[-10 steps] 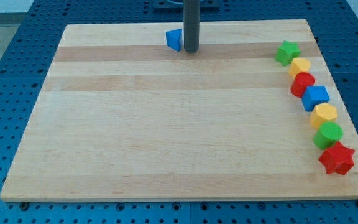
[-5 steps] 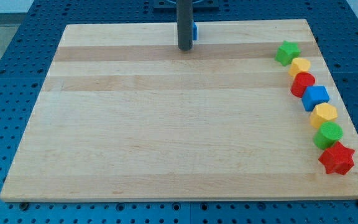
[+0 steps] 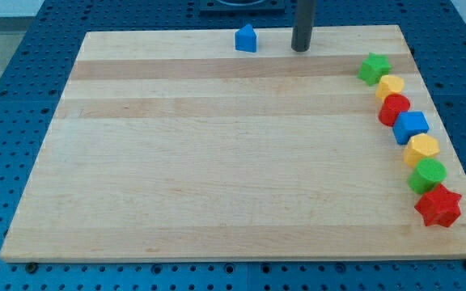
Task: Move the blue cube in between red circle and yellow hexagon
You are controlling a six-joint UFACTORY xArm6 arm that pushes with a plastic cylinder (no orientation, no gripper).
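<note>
Camera view: wooden board on blue pegboard.
Right column, near to far: red star, green cylinder, yellow hexagon, blue cube, red circle, yellow block, green star.
Cube: sits between hexagon and circle.
Far edge: small blue block.
My tip: bare rod, gripping nothing, right of that block, apart.
</note>
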